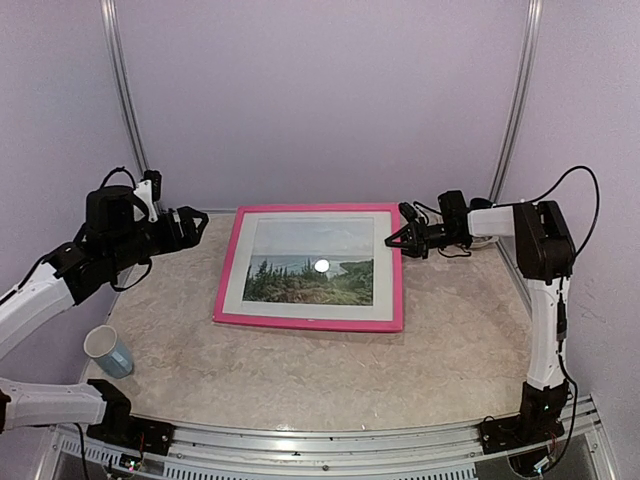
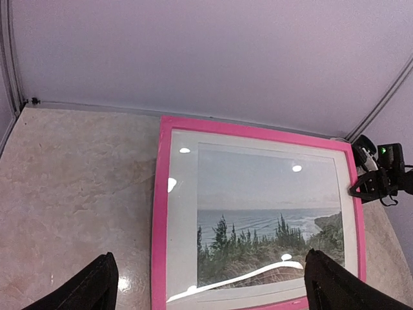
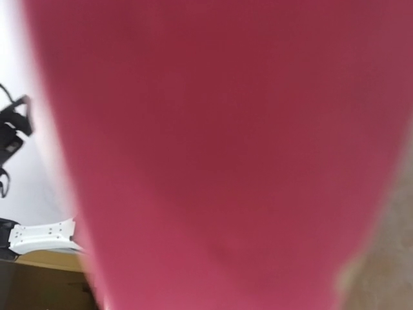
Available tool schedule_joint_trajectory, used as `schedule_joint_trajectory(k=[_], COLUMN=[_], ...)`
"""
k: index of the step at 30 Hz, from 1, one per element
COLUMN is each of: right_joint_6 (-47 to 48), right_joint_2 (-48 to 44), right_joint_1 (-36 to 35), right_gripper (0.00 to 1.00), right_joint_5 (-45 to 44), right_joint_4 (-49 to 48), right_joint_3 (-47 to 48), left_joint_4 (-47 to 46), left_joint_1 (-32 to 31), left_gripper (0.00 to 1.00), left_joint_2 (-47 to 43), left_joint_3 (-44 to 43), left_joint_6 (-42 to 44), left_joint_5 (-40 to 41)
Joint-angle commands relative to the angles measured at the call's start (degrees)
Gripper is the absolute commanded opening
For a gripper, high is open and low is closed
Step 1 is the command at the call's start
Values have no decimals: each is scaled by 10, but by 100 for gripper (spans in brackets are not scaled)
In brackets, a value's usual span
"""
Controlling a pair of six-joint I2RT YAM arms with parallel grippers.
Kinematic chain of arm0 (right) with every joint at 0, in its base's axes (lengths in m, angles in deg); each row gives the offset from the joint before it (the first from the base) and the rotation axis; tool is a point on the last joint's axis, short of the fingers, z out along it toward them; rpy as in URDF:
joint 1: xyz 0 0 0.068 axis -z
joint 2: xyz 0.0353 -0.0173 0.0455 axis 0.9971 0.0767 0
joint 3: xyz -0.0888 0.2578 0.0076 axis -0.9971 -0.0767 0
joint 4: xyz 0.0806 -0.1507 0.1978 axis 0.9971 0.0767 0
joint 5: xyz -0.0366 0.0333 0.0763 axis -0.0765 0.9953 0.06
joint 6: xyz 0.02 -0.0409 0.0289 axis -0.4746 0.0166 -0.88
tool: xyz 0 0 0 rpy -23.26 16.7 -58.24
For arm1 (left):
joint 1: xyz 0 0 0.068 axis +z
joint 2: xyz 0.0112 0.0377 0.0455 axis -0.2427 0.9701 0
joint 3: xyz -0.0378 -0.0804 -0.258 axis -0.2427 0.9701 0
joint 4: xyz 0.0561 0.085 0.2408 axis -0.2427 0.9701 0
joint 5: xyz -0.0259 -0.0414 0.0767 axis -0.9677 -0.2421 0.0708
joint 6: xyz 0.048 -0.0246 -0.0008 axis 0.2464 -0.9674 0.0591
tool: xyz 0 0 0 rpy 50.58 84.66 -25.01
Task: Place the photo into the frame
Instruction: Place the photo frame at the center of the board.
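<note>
- The frame (image 1: 232,272) lies face up in the middle of the table (image 1: 300,375). It has a bright pink-red border, thin and rectangular.
- Inside it is a white mat (image 1: 238,285), and the photo (image 1: 310,262) sits within that: dark evergreens low down, water behind them, pale sky above. Glare spots dot the surface.
- The left gripper (image 1: 195,222) hovers off the frame's far-left corner, clear of it. In its own wrist view the fingers (image 2: 84,290) are spread wide and hold nothing.
- The right gripper (image 1: 398,238) is right at the frame's far-right corner. Its wrist camera shows only a pink-red blur, so I cannot tell whether it is pinching the edge.
- A pale cup (image 1: 107,352) stands near the table's near-left corner.
</note>
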Motion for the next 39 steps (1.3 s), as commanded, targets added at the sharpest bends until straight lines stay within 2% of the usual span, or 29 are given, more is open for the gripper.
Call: schedule_joint_trajectory(k=[1, 6, 15, 31, 39], right_joint_6=[38, 27, 24, 41, 39], right_joint_2=[21, 33, 51, 52, 65], right_joint_1=[11, 17, 25, 27, 30], right_gripper=[0, 0, 0, 5, 11], right_joint_5=[-63, -71, -93, -174, -195], right_joint_4=[15, 18, 36, 83, 89], right_joint_3=[22, 27, 37, 45, 46], left_joint_4=[-51, -115, -208, -245, -267], left_joint_1=[25, 48, 48, 36, 31], left_gripper=[99, 99, 99, 99, 99], left_joint_2=[58, 127, 214, 308, 349], left_joint_3=[24, 42, 78, 86, 89], left_joint_6=[-68, -113, -139, -131, -126], left_joint_5=[1, -32, -85, -76, -71])
